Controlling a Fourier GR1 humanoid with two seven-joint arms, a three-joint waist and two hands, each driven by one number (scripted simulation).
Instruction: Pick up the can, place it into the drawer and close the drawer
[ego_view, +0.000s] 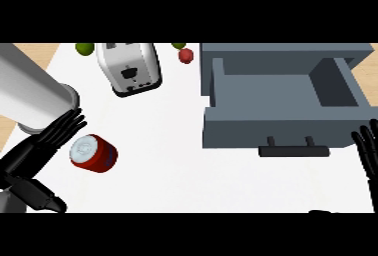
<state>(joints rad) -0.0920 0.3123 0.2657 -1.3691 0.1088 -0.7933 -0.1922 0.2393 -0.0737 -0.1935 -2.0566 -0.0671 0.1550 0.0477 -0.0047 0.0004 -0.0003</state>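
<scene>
A short red metal can with a silver lid (93, 152) stands upright on the white counter (184, 175) near its left edge. The left hand (37, 150) is spread wide just beside it, straight fingers at the can's upper left, thumb apart below. Toward the right edge, the grey open drawer (284, 107) shows a bare inside, its dark handle (293, 150) facing the near edge. The right hand (367, 152) rests open at the right edge. A silver toaster (129, 67) stands at the far edge.

My left forearm (33, 92): at eight o'clock. Left hand (37, 155) black, segmented fingers. Right hand (367, 150) black, at three o'clock.
</scene>
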